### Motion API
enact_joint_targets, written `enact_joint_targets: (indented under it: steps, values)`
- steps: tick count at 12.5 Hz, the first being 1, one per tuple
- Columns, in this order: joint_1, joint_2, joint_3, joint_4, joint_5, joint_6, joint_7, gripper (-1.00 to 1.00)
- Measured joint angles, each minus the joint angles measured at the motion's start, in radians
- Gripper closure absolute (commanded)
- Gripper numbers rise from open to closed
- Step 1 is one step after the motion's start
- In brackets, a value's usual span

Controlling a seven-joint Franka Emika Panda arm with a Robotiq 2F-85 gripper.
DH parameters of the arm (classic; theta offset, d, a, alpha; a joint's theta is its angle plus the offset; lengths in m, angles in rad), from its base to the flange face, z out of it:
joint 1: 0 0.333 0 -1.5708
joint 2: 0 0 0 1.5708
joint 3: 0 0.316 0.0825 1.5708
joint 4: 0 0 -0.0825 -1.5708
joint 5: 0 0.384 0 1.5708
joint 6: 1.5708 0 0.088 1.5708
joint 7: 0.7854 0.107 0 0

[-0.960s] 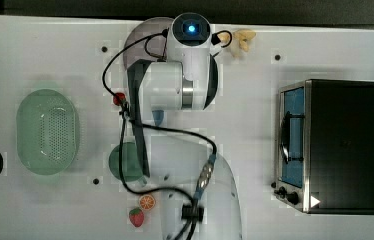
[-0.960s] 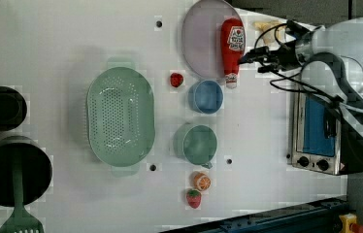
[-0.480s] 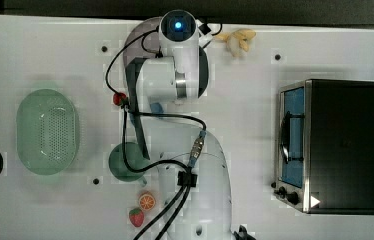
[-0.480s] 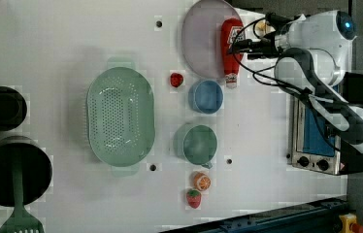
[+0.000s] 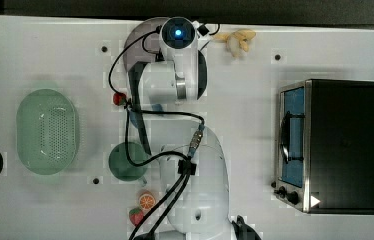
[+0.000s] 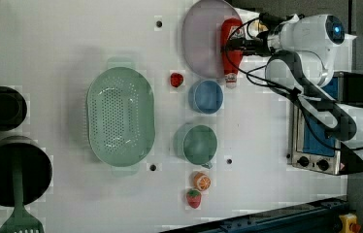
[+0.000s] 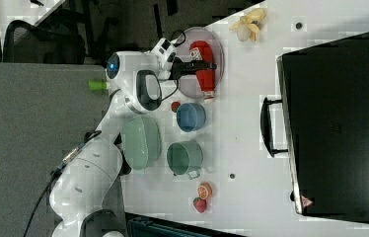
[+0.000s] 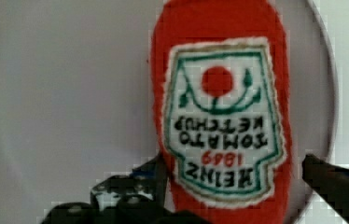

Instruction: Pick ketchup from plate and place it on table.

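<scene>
The small red squeeze bottle of ketchup [image 8: 219, 116] with its white label lies flat on the large round pale mauve plate [image 6: 200, 39], along the plate's rim and directly under the tool [image 6: 238, 44]. Lying down like that, it offers its long sides to a pinch across the body. In the wrist view the tool's two dark fingers [image 8: 331, 179] stand spread wide, one on each side of the bottle and clear of it, so nothing is grasped yet. I'd judge it lined up for a squeeze across the labelled middle.

The bottle's capped end pokes past the plate's edge towards the small blue bowl [image 6: 206, 96], which sits just beyond the tool in the left view. A little red strawberry [image 6: 176, 79] lies near that bowl. So the side below the tool in the left view is crowded, and a low drag that way looks likely to clip the bowl.

Past these, the green cup [image 6: 197, 143] and the pale green perforated colander [image 6: 120, 116] take up the middle of the white bench [image 6: 73, 39]. A silver toaster oven [image 5: 331, 145] sits well apart from the tool. The widest bare stretch of bench lies off the plate's far side, at the left view's upper left, so a lift and carry that way seems safest to me.
</scene>
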Motion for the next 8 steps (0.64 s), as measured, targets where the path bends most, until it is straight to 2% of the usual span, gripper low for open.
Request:
enact_joint_targets:
  steps: [2, 8]
  values:
    - [0.000, 0.010, 0.001, -0.002, -0.001, 0.033, 0.000, -0.25]
    - [0.000, 0.009, 0.002, 0.031, 0.016, 0.034, -0.001, -0.25]
